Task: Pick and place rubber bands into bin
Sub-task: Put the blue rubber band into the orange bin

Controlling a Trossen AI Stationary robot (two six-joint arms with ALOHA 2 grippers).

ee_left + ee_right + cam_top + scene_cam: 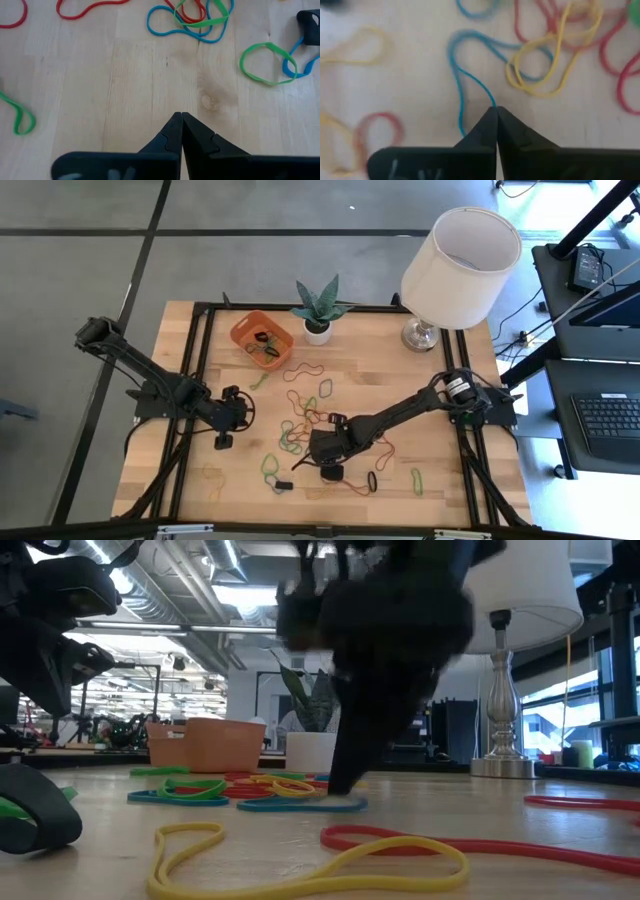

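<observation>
Right gripper (496,109) is pinching a blue rubber band (457,70) at mid-bench, near the front edge; the loop is trailing forward from the shut tips. Bin (262,337) is lying toward the back-left corner. Left gripper (181,116) is waiting shut near the left edge, empty

You've got a lamp (455,265) w/ white shade & small potted plant (318,310) at table's (440,395) far edge.
</observation>
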